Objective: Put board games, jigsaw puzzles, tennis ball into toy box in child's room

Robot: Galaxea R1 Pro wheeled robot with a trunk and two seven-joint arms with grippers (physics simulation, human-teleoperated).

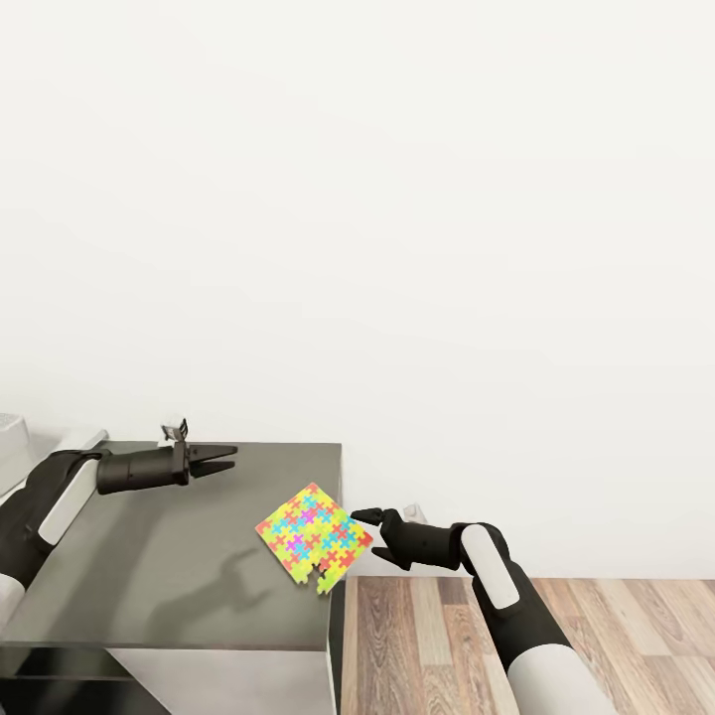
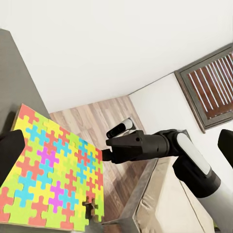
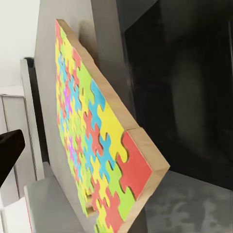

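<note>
Head view puts the left gripper (image 1: pixel 226 459) above a dark grey cabinet top (image 1: pixel 149 536), its two fingers a little apart and nothing between them; its shadow falls on the grey surface below. One jigsaw puzzle (image 1: pixel 314 536) lies flat on that top, ahead of and below this gripper, at the cabinet's right edge, with one corner of the square hanging past the edge. The right gripper (image 1: pixel 365 531) reaches in from the floor side, its fingertips just beside the puzzle's overhanging edge. Whether they touch the puzzle cannot be told from here, and whether its fingers stand apart or together cannot be told either.

Left wrist view looks across the puzzle (image 2: pixel 53 174) toward the right gripper (image 2: pixel 109 155), whose dark fingertips sit right at the puzzle's far edge near a notch of missing pieces. It also takes in wood-plank floor (image 2: pixel 97 116), a white wall and a slatted window (image 2: pixel 213 82), the last of which the head view lacks.

Right wrist view gives the puzzle (image 3: pixel 97 141) edge-on and very close, so its pale wooden backing shows under the coloured pieces, with the red corner piece nearest. One dark finger (image 3: pixel 9 150) of the gripper shows at the frame's border, clear of the puzzle's face.
</note>
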